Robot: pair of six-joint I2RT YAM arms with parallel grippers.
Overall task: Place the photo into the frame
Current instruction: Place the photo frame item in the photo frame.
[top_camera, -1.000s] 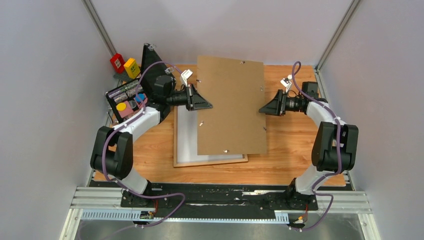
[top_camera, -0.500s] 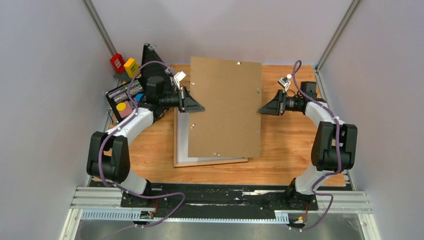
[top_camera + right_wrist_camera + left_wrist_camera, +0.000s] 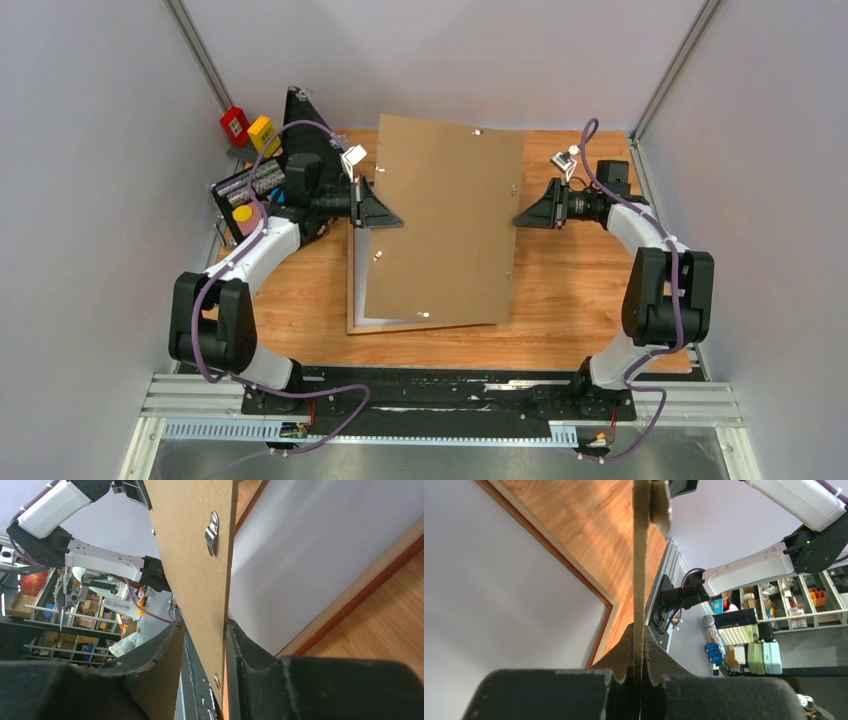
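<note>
You see a wooden counter (image 3: 585, 300) in front of the two arms. The biggest thing over it is a plain brown backing board (image 3: 440, 220). It is held up in the air, a bit crooked, and it hides most of what is below it.

Under the board, the frame (image 3: 350, 290) lies flat on the counter. You can see only its left rail and its near rail. Inside the rails there is a flat white-grey area (image 3: 362, 280). You cannot tell if that is the photo.

Your left hand (image 3: 385, 212) is squeezed tight on the left edge of the board. From its wrist camera, the two fingers (image 3: 624, 650) press the thin edge between them. Your right hand (image 3: 525, 217) is still part open around the right edge, with one finger on each side of the board.

A small metal clip (image 3: 212, 530) sits on the board's brown face, near that right edge.
</note>
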